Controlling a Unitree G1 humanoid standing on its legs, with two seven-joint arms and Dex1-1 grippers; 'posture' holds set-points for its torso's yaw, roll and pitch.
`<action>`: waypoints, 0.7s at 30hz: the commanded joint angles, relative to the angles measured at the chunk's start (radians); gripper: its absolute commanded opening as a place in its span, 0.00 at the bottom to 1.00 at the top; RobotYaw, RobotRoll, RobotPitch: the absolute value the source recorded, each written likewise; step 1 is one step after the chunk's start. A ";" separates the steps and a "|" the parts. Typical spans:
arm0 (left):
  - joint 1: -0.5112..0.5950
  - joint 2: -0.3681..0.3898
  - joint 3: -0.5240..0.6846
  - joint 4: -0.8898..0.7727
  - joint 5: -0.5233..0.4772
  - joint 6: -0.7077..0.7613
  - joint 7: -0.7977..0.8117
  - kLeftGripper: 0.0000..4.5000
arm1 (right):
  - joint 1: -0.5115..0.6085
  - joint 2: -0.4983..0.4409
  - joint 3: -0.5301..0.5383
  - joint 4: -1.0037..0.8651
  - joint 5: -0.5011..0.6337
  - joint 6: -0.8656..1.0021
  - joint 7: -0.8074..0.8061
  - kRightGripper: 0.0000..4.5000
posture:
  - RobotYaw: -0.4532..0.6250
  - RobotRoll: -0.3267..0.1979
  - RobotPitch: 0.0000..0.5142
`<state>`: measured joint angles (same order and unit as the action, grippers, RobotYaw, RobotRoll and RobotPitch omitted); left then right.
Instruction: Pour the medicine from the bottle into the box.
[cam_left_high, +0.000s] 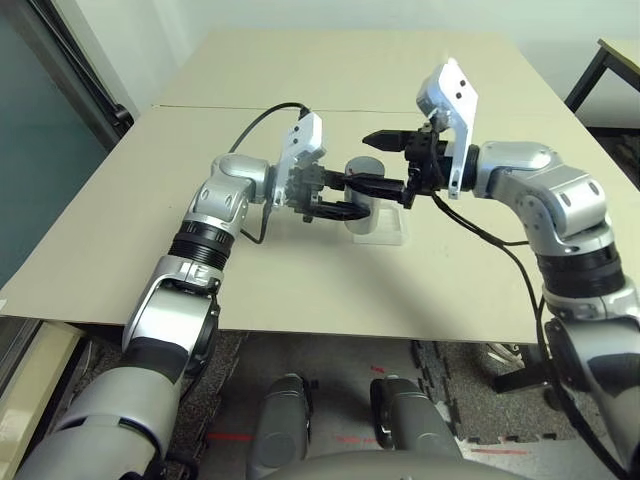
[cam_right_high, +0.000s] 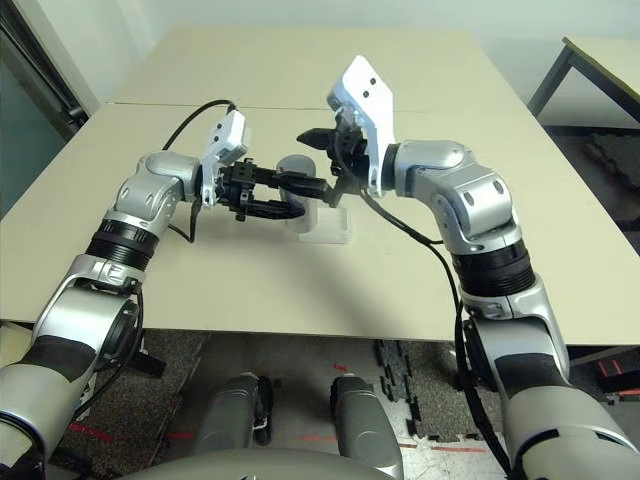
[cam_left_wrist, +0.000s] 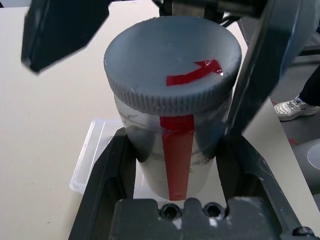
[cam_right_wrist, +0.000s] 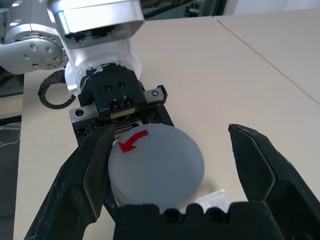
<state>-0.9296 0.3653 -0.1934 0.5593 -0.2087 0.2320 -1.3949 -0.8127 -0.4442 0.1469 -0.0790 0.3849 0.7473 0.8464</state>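
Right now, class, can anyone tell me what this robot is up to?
The robot's left gripper grips a white cylindrical bottle with a red stripe. Its grey round cap is still on, between the right gripper's open fingers. A shallow clear plastic tray waits on the table; nothing is being poured.

white bottle (cam_left_wrist: 170, 176), grey cap (cam_left_wrist: 172, 57) (red arrow)
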 joint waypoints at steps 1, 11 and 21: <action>-0.001 0.000 -0.006 -0.019 0.002 -0.004 -0.003 0.55 | -0.008 0.005 0.010 0.004 -0.010 -0.014 -0.006 1.00 | 0.41 0.62 0.17; 0.001 0.009 -0.001 -0.016 0.001 -0.001 0.001 0.55 | 0.033 -0.036 -0.063 -0.009 0.012 0.000 -0.024 1.00 | 0.40 0.62 0.17; 0.004 0.028 0.003 0.001 0.000 -0.008 0.006 0.55 | 0.102 -0.147 -0.173 -0.027 0.066 0.029 -0.050 1.00 | 0.40 0.62 0.18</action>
<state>-0.9294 0.3889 -0.1836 0.5682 -0.2087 0.2328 -1.3651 -0.7180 -0.5629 0.0429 -0.1314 0.4622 0.7654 0.8343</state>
